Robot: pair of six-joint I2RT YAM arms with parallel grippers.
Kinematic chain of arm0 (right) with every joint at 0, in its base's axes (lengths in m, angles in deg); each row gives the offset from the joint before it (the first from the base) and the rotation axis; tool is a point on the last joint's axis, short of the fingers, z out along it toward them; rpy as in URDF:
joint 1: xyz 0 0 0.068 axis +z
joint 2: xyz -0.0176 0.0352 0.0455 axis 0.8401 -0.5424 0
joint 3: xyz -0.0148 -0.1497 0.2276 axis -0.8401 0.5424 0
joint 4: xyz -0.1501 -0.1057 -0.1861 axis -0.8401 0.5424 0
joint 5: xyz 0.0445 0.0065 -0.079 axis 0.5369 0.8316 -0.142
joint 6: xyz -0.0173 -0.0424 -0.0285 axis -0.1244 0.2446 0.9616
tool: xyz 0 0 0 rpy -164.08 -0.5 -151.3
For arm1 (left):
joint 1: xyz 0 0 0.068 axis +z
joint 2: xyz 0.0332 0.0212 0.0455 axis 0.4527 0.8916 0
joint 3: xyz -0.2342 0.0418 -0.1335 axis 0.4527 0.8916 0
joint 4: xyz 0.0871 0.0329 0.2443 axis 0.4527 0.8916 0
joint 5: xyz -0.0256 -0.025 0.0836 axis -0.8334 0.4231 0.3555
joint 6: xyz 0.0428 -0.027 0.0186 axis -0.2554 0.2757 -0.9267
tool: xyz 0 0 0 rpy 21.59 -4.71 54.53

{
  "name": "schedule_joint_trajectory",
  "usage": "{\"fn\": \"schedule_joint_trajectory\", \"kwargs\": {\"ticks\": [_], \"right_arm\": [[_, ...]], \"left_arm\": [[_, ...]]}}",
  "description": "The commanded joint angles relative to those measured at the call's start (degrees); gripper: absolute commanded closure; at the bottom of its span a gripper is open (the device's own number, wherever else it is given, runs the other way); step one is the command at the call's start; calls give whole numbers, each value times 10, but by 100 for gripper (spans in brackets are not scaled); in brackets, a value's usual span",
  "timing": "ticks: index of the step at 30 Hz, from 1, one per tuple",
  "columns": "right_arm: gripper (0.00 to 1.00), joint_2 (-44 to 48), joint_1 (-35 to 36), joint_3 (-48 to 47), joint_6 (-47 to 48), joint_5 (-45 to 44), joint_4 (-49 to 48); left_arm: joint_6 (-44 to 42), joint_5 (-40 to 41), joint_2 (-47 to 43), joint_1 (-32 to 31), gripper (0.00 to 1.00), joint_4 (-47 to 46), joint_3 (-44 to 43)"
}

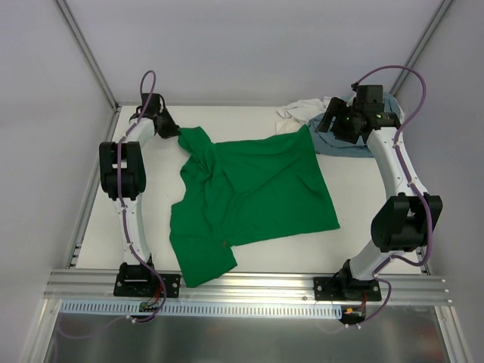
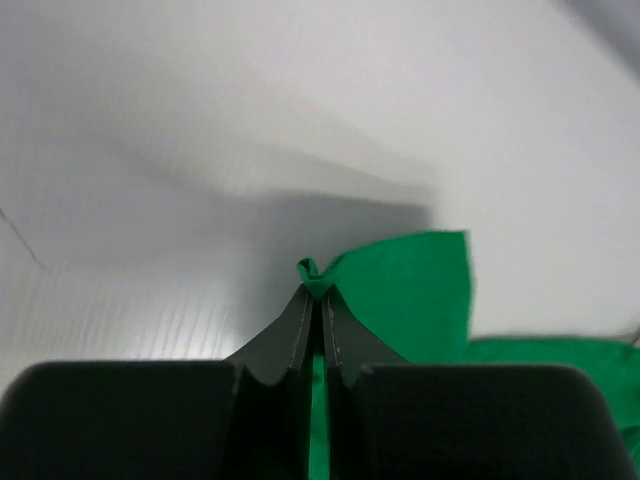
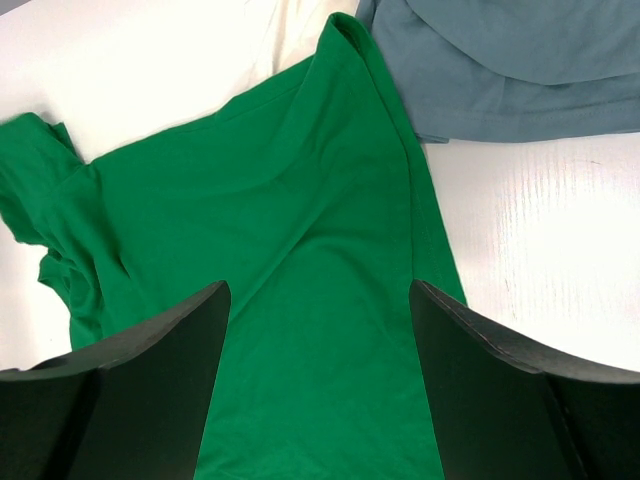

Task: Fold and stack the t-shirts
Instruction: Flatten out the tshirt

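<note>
The green t-shirt (image 1: 249, 193) lies spread and partly crumpled on the white table. My left gripper (image 1: 172, 130) is shut on its far left corner; in the left wrist view a fold of green cloth (image 2: 318, 275) is pinched between the fingertips of the gripper (image 2: 320, 295). My right gripper (image 1: 330, 119) is open and empty, raised at the back right above the shirt's far right corner; the right wrist view shows the gripper (image 3: 318, 300) over the green cloth (image 3: 300, 250). The grey-blue t-shirt (image 1: 340, 140) (image 3: 520, 70) lies bunched at the back right, under the right arm. The white t-shirt (image 1: 299, 113) is crumpled beside it.
White walls close the table at the back and sides. A metal rail (image 1: 249, 283) runs along the near edge with both arm bases on it. Bare table (image 1: 378, 181) shows to the right of the green shirt.
</note>
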Motion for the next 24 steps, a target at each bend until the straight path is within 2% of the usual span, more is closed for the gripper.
{"fn": "schedule_joint_trajectory", "kwargs": {"ticks": [1,7,12,13,14,15,16,18,24], "right_arm": [[23,26,-3,-21,4,8,7],[23,21,-3,-25,5,9,10],[22,15,-3,-25,5,11,13],[22,12,-4,-26,6,11,14],[21,10,-3,-27,4,11,13],[20,6,-4,-28,2,10,13],[17,5,-3,-29,2,10,13],[16,0,-3,-35,4,10,13],[11,-41,-4,-79,27,2,11]], "left_arm": [[-15,37,-3,-7,100,-53,-87],[-44,88,15,-16,100,-87,-158],[-73,98,31,-16,100,-95,-197],[-73,96,33,-15,96,-98,-197],[-73,92,33,-15,83,-99,-198],[-73,91,30,-16,65,-97,-193],[-75,92,28,-15,25,-95,-191],[-90,92,19,-15,1,-89,-181],[-140,82,-49,-15,1,-77,-123]]}}
